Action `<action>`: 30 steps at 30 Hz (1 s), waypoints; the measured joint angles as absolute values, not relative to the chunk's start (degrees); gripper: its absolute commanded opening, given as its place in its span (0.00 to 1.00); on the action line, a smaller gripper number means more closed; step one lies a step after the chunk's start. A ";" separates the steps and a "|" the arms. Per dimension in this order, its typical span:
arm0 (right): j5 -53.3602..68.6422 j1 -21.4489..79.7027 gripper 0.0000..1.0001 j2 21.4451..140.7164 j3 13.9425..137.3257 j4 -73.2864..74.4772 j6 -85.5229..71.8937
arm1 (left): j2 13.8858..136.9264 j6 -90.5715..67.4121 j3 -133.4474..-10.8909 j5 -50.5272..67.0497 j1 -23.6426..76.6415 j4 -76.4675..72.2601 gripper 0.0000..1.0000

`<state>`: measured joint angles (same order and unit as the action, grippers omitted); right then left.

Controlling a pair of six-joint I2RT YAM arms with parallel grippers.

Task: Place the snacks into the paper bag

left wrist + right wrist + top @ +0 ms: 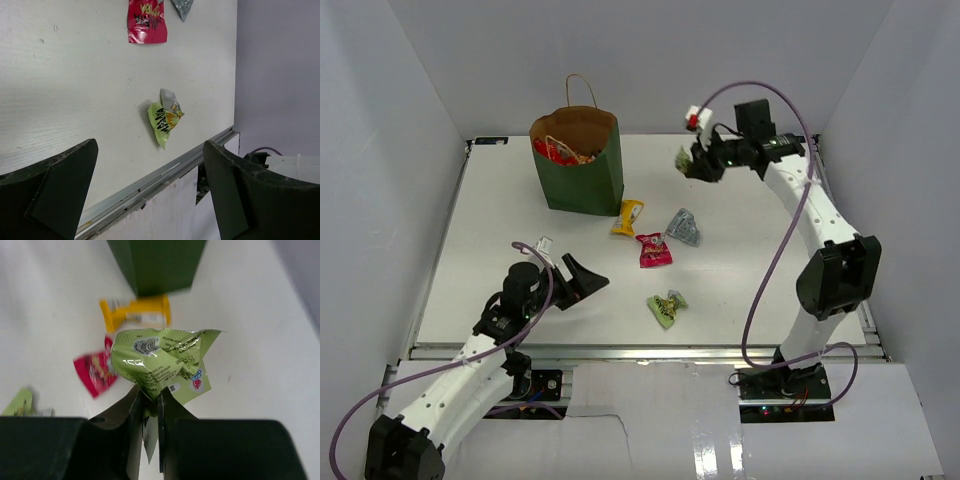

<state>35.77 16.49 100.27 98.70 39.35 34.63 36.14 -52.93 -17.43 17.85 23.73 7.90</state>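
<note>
Toward 9 o'clock: open air between my right gripper [703,162] and the paper bag [578,185].
Bag mouth: open, handle [582,77] arching over.

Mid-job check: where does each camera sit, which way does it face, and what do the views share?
Top external: fixed above and behind the robot, looking down on the table; the left arm and right arm show.
Left wrist: low over the table, facing right along its near edge toward the loose green packet; the open left gripper frames it.
Right wrist: raised, looking down past the shut right gripper and the held green packet toward the paper bag.
Shared: all three show the pink packet.
</note>
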 measured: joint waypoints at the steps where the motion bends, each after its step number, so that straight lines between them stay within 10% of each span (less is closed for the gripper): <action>1: 36.47 18.63 0.08 101.60 102.59 38.04 34.15 | 36.27 -53.60 -16.47 18.35 23.73 7.35 0.97; 14: 26.63 37.63 0.08 123.50 129.78 4.64 11.49 | 34.70 -57.58 -14.50 22.06 23.86 4.21 0.98; 21: 20.29 39.05 0.64 129.10 129.51 -1.83 7.46 | 35.97 -58.35 -14.59 22.06 25.98 4.23 0.98; 30: 19.57 38.17 0.94 127.66 129.51 -3.97 6.96 | 50.87 -58.78 -21.74 15.18 39.20 3.68 0.96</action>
